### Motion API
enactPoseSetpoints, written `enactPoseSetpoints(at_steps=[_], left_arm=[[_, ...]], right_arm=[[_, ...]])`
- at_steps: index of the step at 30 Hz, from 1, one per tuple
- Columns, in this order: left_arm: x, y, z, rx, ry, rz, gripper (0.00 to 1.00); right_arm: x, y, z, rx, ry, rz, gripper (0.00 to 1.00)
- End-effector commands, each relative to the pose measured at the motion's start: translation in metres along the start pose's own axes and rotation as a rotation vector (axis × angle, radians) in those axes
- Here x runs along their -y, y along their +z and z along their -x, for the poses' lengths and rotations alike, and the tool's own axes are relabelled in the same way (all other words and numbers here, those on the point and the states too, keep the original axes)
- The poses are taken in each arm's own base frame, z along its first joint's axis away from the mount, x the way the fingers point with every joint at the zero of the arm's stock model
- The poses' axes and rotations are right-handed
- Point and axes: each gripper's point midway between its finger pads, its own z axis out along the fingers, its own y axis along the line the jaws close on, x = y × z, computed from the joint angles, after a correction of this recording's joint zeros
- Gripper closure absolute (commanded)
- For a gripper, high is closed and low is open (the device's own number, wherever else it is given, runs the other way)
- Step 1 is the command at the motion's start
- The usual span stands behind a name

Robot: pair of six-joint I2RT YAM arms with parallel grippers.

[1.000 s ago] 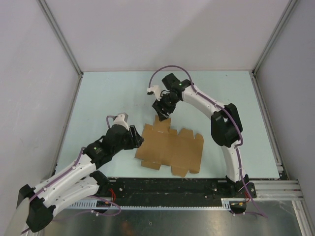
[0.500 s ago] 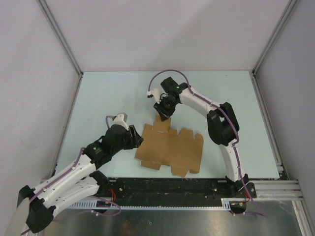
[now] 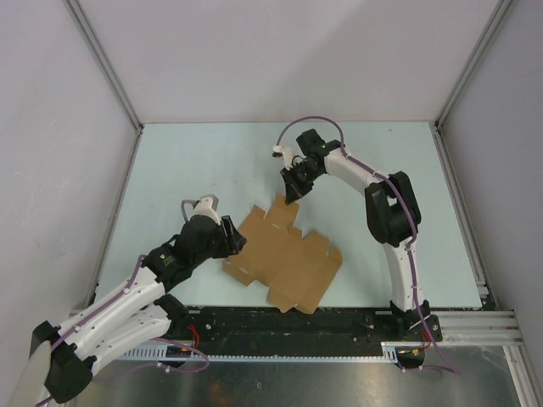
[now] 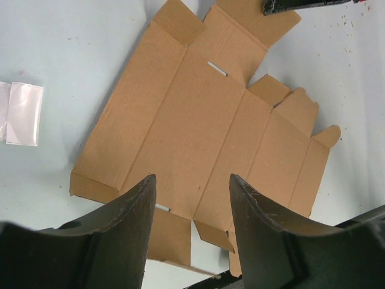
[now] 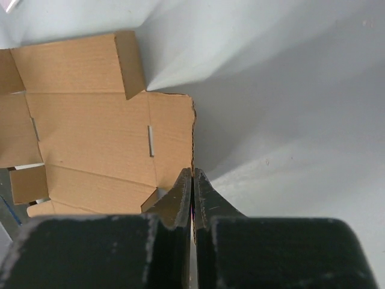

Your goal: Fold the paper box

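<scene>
Paper box (image 3: 284, 254), flat creased cardboard, apparently pinched by right jaws.

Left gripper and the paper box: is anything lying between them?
Nothing visible does. The left gripper, jaws open, hangs over the left edge of the flat paper box with bare card below. The white scrap lies off to the side, and the right gripper pinches the far flap.

Near flaps of the paper box (image 4: 198, 120) behind the left fingers (image 4: 117, 235), partly out of sight.
</scene>
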Motion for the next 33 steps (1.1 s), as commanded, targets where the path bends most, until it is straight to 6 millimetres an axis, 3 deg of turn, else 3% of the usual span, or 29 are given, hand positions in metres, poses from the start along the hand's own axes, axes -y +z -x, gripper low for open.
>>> enactPoseSetpoints(at_steps=[1,5,6,9,15,16,17,22,24,29,30,33], left_arm=[[0.002,-0.002,0.007,0.025,-0.024,-0.01,0.43],[0.001,-0.003,0.011,0.042,-0.029,-0.004,0.43],[0.001,-0.002,0.012,0.044,-0.028,0.001,0.43],[0.002,-0.003,0.018,0.059,-0.025,0.007,0.43],[0.008,-0.008,0.037,0.107,-0.014,0.005,0.43],[0.009,-0.009,0.039,0.116,-0.015,0.002,0.43],[0.011,-0.012,0.044,0.132,-0.017,-0.004,0.43],[0.016,-0.02,0.057,0.171,-0.004,-0.015,0.43],[0.016,-0.019,0.057,0.172,0.001,-0.011,0.37],[0.013,-0.019,0.062,0.182,0.011,0.005,0.3],[0.011,-0.02,0.064,0.188,0.01,0.009,0.29],[0.006,-0.02,0.074,0.209,-0.002,0.031,0.24]], right_arm=[[-0.011,-0.021,0.012,0.091,0.108,0.012,1.0],[0.008,-0.042,0.004,0.152,0.278,-0.164,1.0],[0.012,-0.056,0.007,0.192,0.313,-0.192,1.0],[0.027,-0.067,-0.013,0.195,0.45,-0.3,1.0],[0.033,-0.085,-0.052,0.211,0.656,-0.481,1.0],[0.036,-0.095,-0.053,0.236,0.671,-0.529,1.0],[0.037,-0.094,-0.065,0.226,0.697,-0.55,1.0],[0.024,-0.104,-0.085,0.274,0.761,-0.597,1.0],[0.013,-0.107,-0.091,0.29,0.752,-0.591,1.0],[0.01,-0.142,-0.087,0.402,0.716,-0.663,0.79],[0.009,-0.156,-0.079,0.452,0.706,-0.662,0.76],[0.012,-0.175,-0.063,0.535,0.685,-0.586,0.57]])
